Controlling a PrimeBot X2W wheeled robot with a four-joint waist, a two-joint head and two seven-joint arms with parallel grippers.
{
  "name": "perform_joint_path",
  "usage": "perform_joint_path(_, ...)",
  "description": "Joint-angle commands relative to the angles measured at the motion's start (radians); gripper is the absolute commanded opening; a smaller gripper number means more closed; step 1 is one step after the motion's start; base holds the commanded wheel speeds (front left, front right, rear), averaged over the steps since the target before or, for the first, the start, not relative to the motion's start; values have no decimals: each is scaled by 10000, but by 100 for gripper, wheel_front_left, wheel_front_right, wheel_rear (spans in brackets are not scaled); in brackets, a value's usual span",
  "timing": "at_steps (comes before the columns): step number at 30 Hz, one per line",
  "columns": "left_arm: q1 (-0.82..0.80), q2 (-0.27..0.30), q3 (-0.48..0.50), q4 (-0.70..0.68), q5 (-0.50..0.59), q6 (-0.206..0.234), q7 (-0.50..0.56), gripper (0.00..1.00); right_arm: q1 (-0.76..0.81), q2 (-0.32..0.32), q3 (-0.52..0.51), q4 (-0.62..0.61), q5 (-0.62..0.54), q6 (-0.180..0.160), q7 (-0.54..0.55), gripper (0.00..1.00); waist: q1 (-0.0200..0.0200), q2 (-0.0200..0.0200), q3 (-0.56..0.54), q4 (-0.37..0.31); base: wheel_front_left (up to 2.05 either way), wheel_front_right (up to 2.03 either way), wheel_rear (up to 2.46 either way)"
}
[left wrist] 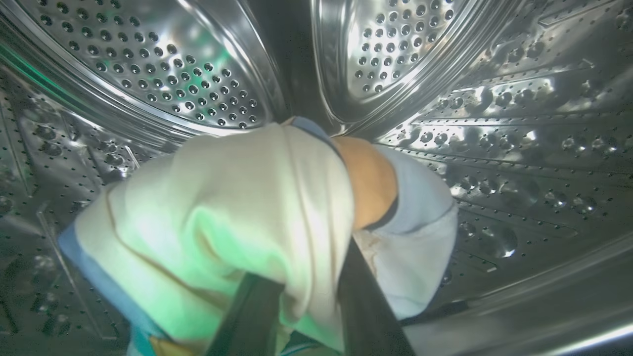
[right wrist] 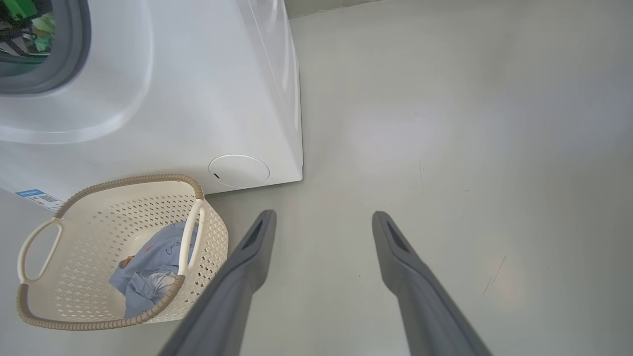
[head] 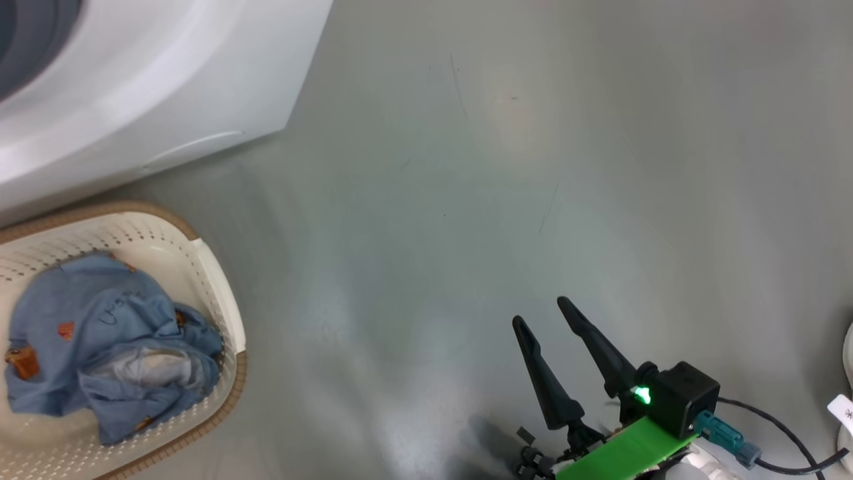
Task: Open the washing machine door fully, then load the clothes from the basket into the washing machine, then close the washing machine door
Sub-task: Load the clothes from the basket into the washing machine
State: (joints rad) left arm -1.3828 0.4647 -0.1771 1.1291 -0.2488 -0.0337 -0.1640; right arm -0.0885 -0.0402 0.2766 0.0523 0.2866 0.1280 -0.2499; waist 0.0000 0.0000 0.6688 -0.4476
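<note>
My left gripper [left wrist: 306,296] is inside the perforated steel drum [left wrist: 494,148], soft cream and light-blue clothes [left wrist: 237,207] between its dark fingers [left wrist: 366,306]; pinched or loose, I cannot tell. I'd open wide, then back straight out so nothing drags. My right gripper [head: 541,312] hangs wide open, empty.

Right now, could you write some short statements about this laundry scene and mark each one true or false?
1. The right pincer is open and empty. True.
2. The basket is empty. False: blue clothes lie in it.
3. A cream garment is inside the steel drum. True.
4. The basket sits on top of the washing machine. False: it stands on the floor beside it.
</note>
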Motion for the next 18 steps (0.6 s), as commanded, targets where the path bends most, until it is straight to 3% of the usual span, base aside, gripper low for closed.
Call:
perform_joint_path(1, -251, 425, 54, -72, 103, 84, 110, 100, 370, -100, 208, -128, 60, 27, -118, 100, 0, 0, -115, 37, 0, 0, 0)
perform_joint_path(8, -403, 79, -74, 781, 24, 283, 682, 100, 298, -100, 144, -80, 115, 27, -118, 100, 0, 0, -506, 274, 0, 0, 0)
perform_joint_path(18, 371, -900, 174, 1129, -486, 802, -394, 100, 253, -100, -101, 95, 8, 27, -118, 100, 0, 0, -1491, 879, 0, 0, 0)
